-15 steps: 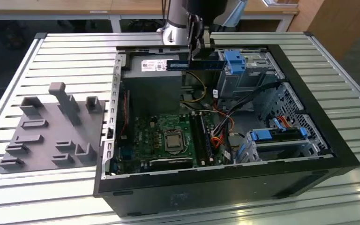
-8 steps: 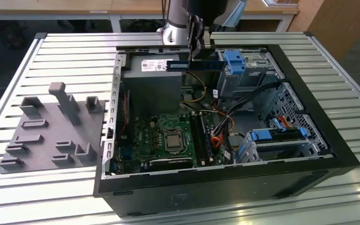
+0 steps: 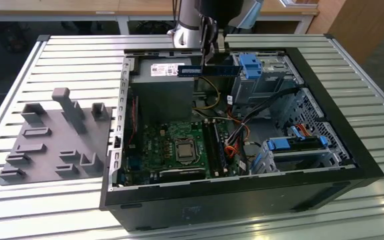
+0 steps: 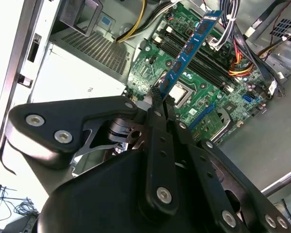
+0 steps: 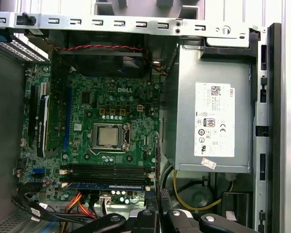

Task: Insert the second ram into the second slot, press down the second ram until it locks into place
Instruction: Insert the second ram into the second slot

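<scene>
Above the case (image 3: 232, 200), the gripper (image 4: 162, 97) pinches the second ram (image 4: 189, 48) near the middle of its length.

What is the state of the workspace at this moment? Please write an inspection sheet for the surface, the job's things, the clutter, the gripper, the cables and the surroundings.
Surface: slatted metal table, carrying an open black computer case.
Job's things: thin blue circuit-board memory stick, held level over the open case, not yet in the long black memory slots on the green motherboard.
Clutter: grey plastic fixture plate on the table beside the case, at the exterior view's left.
Gripper: black gripper, shut on the stick.
Cables: yellow wires and orange wires inside the case, near the slots.
Surroundings: wooden panel behind the table.
</scene>
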`<state>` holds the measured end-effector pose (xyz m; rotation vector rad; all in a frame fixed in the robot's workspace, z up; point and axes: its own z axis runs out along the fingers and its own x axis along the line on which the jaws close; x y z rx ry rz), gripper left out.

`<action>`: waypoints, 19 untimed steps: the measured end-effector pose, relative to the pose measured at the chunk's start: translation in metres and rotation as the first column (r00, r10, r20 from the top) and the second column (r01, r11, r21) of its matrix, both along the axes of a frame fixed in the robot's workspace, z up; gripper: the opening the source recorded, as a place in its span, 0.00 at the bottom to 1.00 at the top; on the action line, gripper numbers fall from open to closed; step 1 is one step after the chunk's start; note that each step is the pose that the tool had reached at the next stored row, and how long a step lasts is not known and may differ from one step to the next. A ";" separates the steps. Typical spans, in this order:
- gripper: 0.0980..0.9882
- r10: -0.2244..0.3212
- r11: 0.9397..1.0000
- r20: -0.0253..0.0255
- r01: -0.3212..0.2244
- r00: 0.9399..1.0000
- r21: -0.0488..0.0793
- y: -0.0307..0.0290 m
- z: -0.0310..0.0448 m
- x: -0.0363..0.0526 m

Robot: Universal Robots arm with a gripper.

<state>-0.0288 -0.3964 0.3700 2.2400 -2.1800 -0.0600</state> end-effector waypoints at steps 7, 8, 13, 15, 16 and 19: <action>0.04 0.000 1.000 0.000 0.000 1.000 0.000 -0.0024 -0.0001 0.0000; 0.04 0.000 1.000 0.000 0.000 1.000 0.000 -0.0028 0.0000 0.0000; 0.04 0.000 1.000 0.000 0.000 1.000 0.000 -0.0046 0.0000 0.0000; 0.04 0.000 1.000 0.000 0.000 1.000 0.000 -0.0058 -0.0001 0.0000; 0.04 0.000 1.000 0.000 0.000 1.000 0.000 -0.0064 -0.0001 0.0000; 0.04 0.000 1.000 0.000 0.000 1.000 0.000 -0.0078 -0.0001 0.0000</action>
